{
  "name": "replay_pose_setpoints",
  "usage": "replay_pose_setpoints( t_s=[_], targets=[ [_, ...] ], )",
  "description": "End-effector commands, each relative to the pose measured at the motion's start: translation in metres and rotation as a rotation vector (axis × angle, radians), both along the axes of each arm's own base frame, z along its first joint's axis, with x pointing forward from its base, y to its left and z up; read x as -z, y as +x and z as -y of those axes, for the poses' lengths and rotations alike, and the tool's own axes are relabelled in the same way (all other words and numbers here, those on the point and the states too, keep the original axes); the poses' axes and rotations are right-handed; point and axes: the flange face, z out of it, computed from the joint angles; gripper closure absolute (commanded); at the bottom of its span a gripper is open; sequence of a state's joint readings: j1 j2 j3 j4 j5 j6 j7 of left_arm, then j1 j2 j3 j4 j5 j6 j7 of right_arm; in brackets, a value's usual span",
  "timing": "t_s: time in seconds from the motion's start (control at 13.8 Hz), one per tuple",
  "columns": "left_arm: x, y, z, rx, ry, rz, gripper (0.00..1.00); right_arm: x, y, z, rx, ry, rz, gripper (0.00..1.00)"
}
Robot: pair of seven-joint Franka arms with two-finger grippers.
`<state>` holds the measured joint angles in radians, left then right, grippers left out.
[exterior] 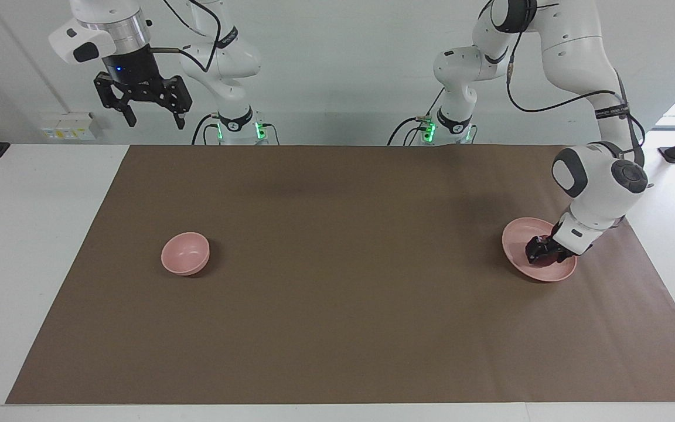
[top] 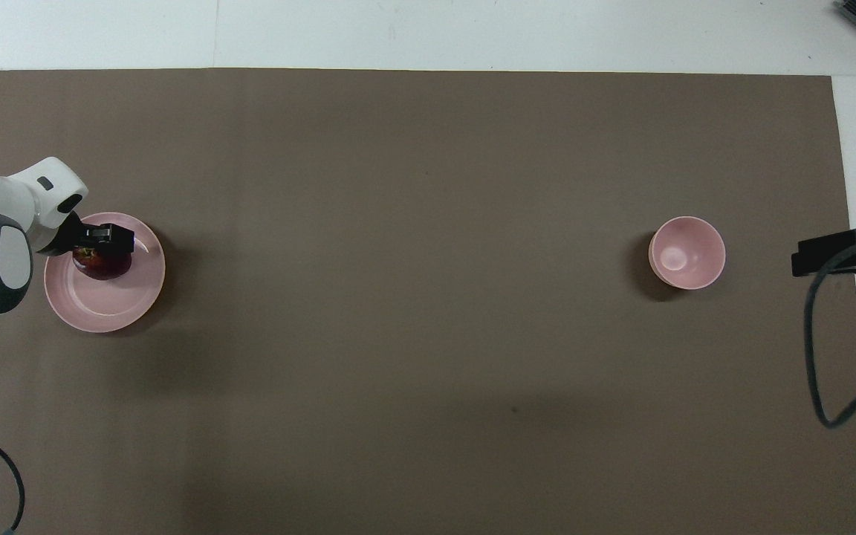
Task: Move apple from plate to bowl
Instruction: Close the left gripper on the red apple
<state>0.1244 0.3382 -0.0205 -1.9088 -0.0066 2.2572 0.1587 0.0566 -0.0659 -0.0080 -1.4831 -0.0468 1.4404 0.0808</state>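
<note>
One apple, dark red, sits on the pink plate, on the part of the plate farther from the robots. The plate lies on the brown mat toward the left arm's end of the table. The left gripper is down in the plate, right at the apple and partly covering it from above. Whether it is clamped on the fruit or standing loose around it cannot be told. The small pink bowl stands well apart, toward the right arm's end of the mat. The right gripper waits high up by its base with its jaws spread apart, holding nothing.
</note>
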Motion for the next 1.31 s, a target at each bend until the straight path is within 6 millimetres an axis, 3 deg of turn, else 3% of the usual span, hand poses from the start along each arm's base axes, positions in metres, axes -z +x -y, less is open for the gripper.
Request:
replay_pose_setpoints(
  t_s=[0.0,0.29,0.36,0.44,0.51,0.58,0.87,1.23],
  targets=[
    [-0.005,-0.01,-0.001,-0.016,-0.008,-0.028,0.05,0.0,-0.006,0.006,-0.024,0.001,0.009,0.0],
    [-0.002,-0.021,0.001,-0.035,-0.012,-0.07,0.05,0.0,-0.006,0.006,-0.024,0.001,0.009,0.0],
    [-0.003,-0.023,0.003,-0.032,-0.011,-0.068,0.21,0.0,-0.006,0.006,-0.024,0.001,0.009,0.0],
    [-0.002,-0.023,0.003,-0.032,-0.011,-0.065,0.64,0.0,-0.006,0.006,-0.024,0.001,0.009,0.0],
    [-0.006,-0.02,0.001,-0.033,-0.009,-0.053,0.91,0.0,-0.006,0.006,-0.024,0.001,0.009,0.0],
    [-0.014,-0.015,0.001,-0.035,-0.008,-0.032,0.98,0.0,-0.006,0.007,-0.023,0.001,0.009,0.0],
    [-0.051,0.002,0.003,-0.028,-0.006,-0.039,1.0,-0.001,-0.006,0.006,-0.023,0.004,0.009,0.0],
    [-0.131,0.021,-0.004,-0.031,-0.012,-0.079,1.0,-0.007,-0.007,0.0,-0.036,0.004,0.02,0.0]
  ],
)
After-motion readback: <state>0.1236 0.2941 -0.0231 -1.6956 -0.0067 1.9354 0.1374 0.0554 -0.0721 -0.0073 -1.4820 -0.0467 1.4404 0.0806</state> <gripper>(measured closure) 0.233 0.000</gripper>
